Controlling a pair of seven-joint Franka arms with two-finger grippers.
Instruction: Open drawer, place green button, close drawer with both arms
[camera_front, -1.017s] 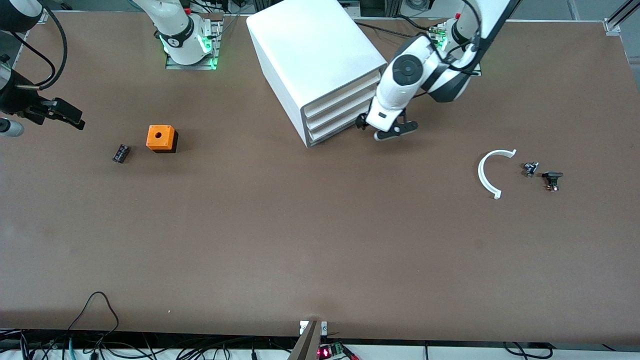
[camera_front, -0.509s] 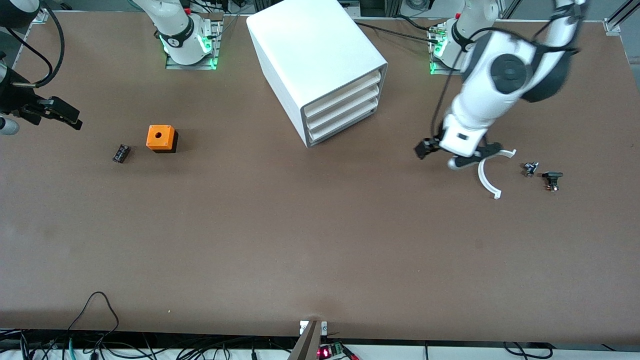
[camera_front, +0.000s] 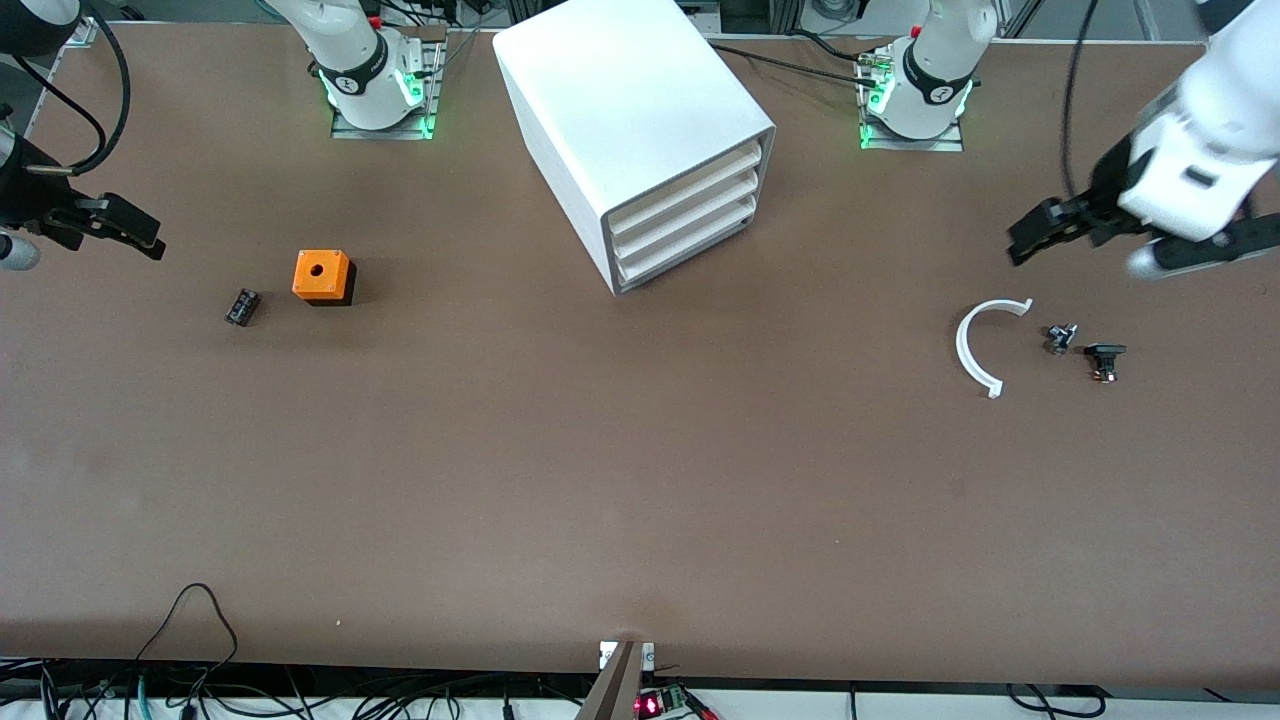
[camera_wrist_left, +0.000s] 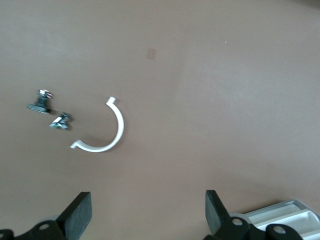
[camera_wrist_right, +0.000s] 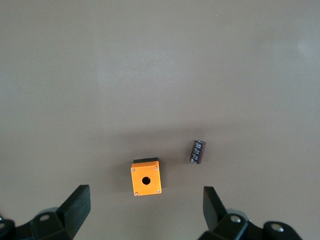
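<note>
Readable text: none could be made out in any view.
Capacitor (camera_wrist_right: 198, 151): pale markings on its sleeve, too small to read.

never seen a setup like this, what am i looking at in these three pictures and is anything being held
Two white robot arms stand at a brown table. The wide picture comes from a high camera facing them; the other two come from cameras on each arm's wrist, looking down past black fingers.

The left gripper hangs open and holds nothing, over the table above a curved white piece and two small dark parts. The right gripper is also open and holds nothing, at its own end of the table; its camera shows an orange cube and a small black cylinder.

Between the arms sits a white cabinet; its lowest drawer looks shut. I see no green-capped button.
</note>
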